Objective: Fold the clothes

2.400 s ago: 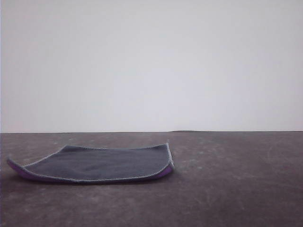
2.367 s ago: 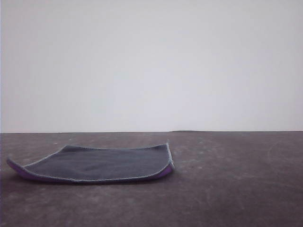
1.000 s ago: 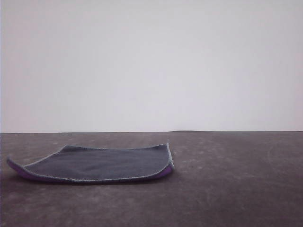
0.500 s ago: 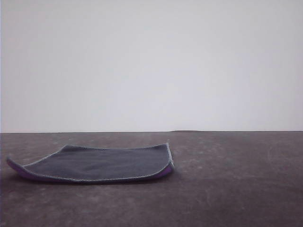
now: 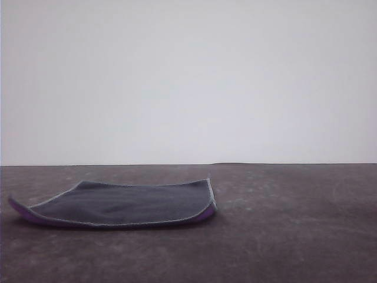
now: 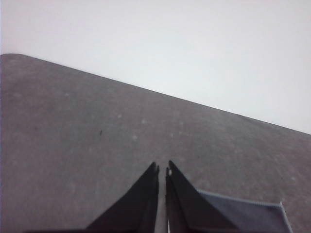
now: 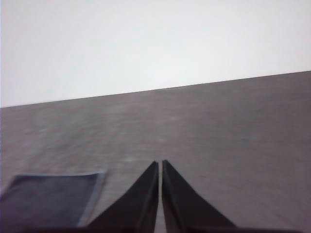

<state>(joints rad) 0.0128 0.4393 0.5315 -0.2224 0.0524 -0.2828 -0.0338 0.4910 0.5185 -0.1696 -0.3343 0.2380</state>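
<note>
The clothes (image 5: 123, 204) are one small square cloth lying flat on the dark table, left of centre in the front view. Its dark grey face is up, purple shows under the curled front edge, and light grey stitching runs round it. In the left wrist view my left gripper (image 6: 162, 168) is shut with nothing in it, and a corner of the cloth (image 6: 248, 217) lies just beside its fingers. In the right wrist view my right gripper (image 7: 160, 163) is shut and empty, the cloth (image 7: 48, 198) off to one side of it.
The dark grey table (image 5: 294, 224) stretches to a far edge against a plain white wall (image 5: 188, 82). Bare tabletop lies to the right of the cloth and in front of it.
</note>
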